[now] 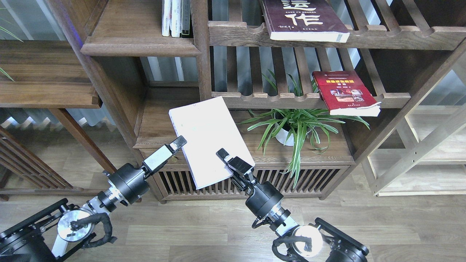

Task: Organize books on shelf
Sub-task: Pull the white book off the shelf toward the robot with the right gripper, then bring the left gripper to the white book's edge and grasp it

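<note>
Currently my right arm has the white book [209, 140], held up in front of the bookcase. My left gripper [177, 143] is beside its left long edge; my right gripper [222, 154] is clamped on the lower right edge, one finger showing on the cover. Can't tell whether the left is pinching or not.

Judgement: step in hand is carrying this book to the solid shelf [140, 45] at upper left, where upright books [176, 17] already stand. Rotate it upright first, keep the right grip steady, slide in beside those spines.

In the way: the vertical post [202, 47] right of that shelf, and the potted plant [295, 125] just behind the book.

Further back, the red book [345, 94] overhangs the lower slatted rack [251, 97], the maroon book [304, 20] overhangs the upper rack [236, 34].
</note>
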Available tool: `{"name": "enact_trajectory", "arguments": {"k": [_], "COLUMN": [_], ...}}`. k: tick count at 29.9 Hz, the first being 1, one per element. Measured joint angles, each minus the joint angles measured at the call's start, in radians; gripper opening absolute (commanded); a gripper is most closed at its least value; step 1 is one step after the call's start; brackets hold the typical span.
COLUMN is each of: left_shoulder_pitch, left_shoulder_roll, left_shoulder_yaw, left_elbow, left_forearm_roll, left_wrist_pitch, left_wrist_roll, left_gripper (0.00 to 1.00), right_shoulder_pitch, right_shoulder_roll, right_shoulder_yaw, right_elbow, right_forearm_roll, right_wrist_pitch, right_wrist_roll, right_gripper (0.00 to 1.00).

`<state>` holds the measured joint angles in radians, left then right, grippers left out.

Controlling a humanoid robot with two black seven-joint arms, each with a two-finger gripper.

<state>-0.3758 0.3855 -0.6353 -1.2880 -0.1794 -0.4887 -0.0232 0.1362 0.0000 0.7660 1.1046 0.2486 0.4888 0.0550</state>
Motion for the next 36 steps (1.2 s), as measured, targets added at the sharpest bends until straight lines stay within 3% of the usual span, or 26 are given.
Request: {"name": "enact_trajectory", "arguments": {"k": [13,24,36], "left_shoulder_pitch": [-0.006,-0.007,-0.011], "left_shoulder_roll": [0.013,0.014,0.004], "left_shoulder_yaw": [0.01,0.01,-0.002], "left_elbow": [0.001,0.0,-0.001], "left_forearm_roll": [0.001,0.001,0.0], "left_wrist_pitch": [0.0,0.0,0.0], "left_wrist_roll": [0.012,0.058,0.058], "left_gripper": [0.81,0.8,0.56], "right_shoulder_pitch": [0.01,0.032,0.037], "right_shoulder_roll": [0.0,0.0,0.0], "right_shoulder_yaw": [-0.031,-0.061,-0.073], "right_elbow": [0.005,0.011,0.012], "right_forearm_roll": [-0.045,-0.046,-0.046], "right_wrist_pitch": [0.0,0.0,0.0], "right_wrist_roll": [-0.001,0.0,0.0], "right_gripper": [0.03,0.03,0.03]}}
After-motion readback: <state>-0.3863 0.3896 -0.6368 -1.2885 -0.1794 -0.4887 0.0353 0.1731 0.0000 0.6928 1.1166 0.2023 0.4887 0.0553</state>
